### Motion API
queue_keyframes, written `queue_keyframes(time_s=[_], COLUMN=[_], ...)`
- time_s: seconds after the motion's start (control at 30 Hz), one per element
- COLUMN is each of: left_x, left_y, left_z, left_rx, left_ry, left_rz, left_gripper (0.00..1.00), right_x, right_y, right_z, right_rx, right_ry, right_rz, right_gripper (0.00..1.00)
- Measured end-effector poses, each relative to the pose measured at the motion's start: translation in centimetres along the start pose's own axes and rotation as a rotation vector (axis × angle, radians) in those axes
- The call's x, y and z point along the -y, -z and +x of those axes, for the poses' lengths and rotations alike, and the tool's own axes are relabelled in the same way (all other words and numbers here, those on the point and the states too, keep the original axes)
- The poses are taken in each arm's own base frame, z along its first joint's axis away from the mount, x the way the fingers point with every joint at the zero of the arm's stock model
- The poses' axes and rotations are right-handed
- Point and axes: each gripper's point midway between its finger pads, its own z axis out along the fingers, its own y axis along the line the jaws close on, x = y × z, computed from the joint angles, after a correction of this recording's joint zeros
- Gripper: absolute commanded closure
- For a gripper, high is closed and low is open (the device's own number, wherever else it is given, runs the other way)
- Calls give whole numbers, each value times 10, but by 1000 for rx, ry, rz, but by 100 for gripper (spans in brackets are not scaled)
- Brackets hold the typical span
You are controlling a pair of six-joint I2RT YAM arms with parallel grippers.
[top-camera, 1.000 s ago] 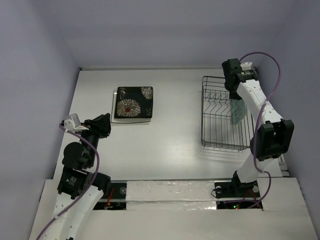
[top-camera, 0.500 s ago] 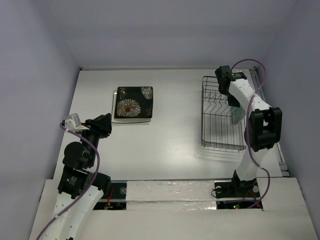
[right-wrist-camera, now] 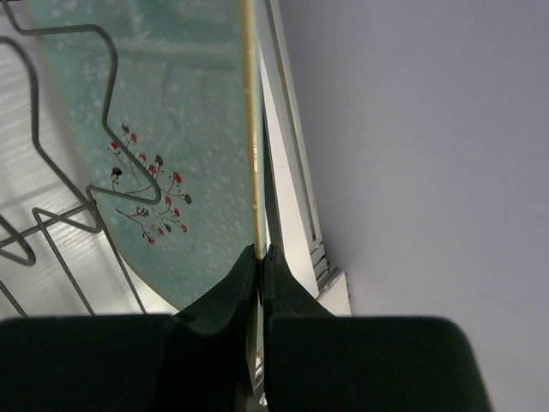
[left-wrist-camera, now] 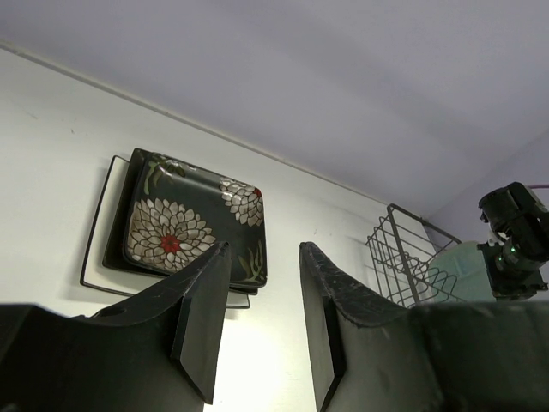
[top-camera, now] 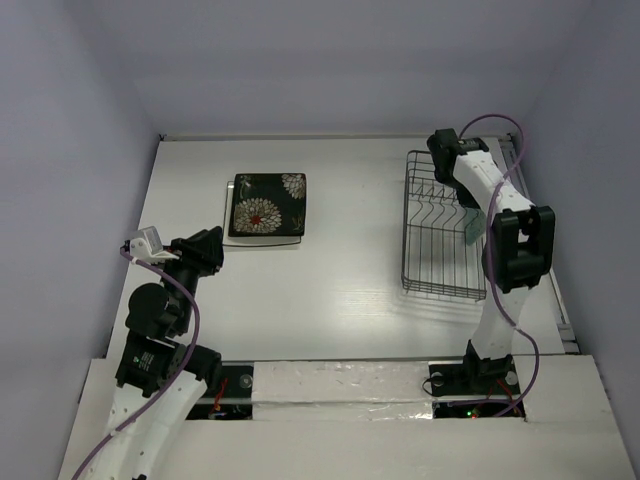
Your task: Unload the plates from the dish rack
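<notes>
Dish rack (top-camera: 442,285) prongs flank mint plate (right-wrist-camera: 171,112); right gripper (right-wrist-camera: 260,251), reaching upper right, pinches its rim; left gripper (left-wrist-camera: 264,257) half-open, empty.

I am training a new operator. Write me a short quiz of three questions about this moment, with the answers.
1. True or false: the mint-green plate stands in the dish rack.
2. Which gripper pinches that plate's rim? A) left gripper B) right gripper
3. Which plate lies on top of the others on the table?
Key: 1 true; 2 B; 3 the black flowered plate.
</notes>
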Motion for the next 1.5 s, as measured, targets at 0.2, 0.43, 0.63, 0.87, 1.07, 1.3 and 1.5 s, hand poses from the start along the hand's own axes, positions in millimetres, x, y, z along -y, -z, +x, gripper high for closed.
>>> queue_keyframes(time_s=[0.2, 0.43, 0.63, 0.87, 1.07, 1.3, 1.5], left_x=[0, 0, 1, 1, 1, 1, 1], left_y=[0, 0, 0, 0, 0, 0, 0], left_z=[0, 0, -1, -1, -1, -1, -1], left_rx=[1, 2, 3, 4, 4, 4, 4], left_ry=[0, 1, 1, 1, 1, 1, 2], left_rz=[1, 1, 2, 2, 2, 2, 2], left_gripper=[65, 65, 66, 66, 66, 66, 66], right_x=[2, 9, 31, 72, 100, 81, -25], right_y=[0, 2, 21, 66, 112, 187, 287], right_z=[0, -2, -8, -29, -45, -36, 10], right_rx=[2, 17, 59, 184, 317, 499, 621], right_ry=[7, 1, -69, -255, -415, -492, -360], right_rz=[15, 44, 43, -59, -202, -519, -990], right_gripper=[100, 100, 100, 100, 100, 100, 100])
